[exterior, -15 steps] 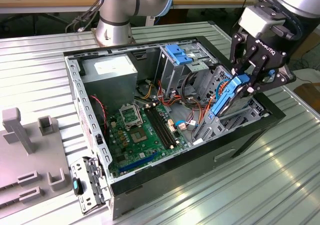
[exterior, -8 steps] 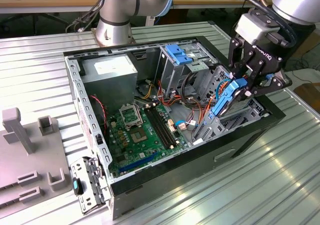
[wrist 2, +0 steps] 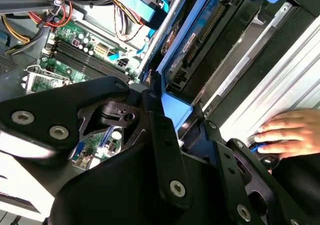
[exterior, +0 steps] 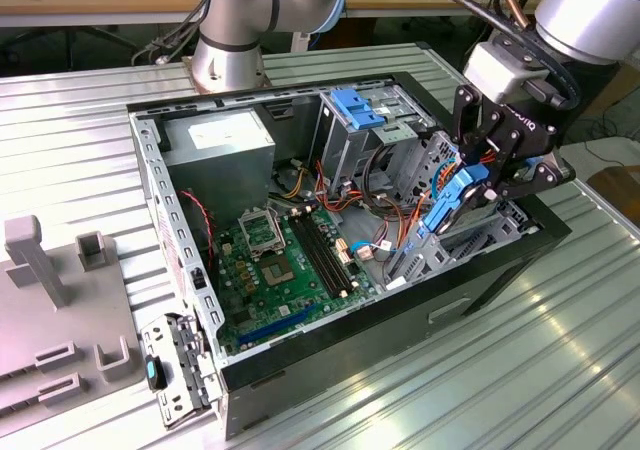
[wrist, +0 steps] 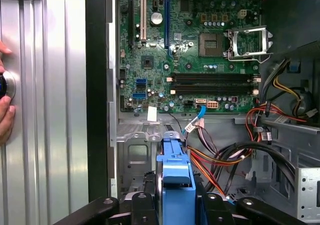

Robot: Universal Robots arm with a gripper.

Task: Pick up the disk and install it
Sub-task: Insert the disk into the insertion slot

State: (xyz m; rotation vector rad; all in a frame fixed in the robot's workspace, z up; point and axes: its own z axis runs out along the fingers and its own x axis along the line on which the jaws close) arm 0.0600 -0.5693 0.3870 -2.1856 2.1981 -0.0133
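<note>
My gripper is shut on the disk, a drive in a blue plastic carrier. I hold it on edge and tilted, at the drive cage on the exterior view's right side of the open computer case. In the second wrist view the disk's metal underside and blue carrier edge run away from the black fingers. The first wrist view shows the blue carrier clamped between the gripper's two sides, above cables and the motherboard.
The case holds a grey power-supply box, a motherboard and a blue bracket in the rear cage. A person's hand rests on the ribbed metal table beside the case. A grey fixture lies at the exterior view's left. A second arm's base stands behind.
</note>
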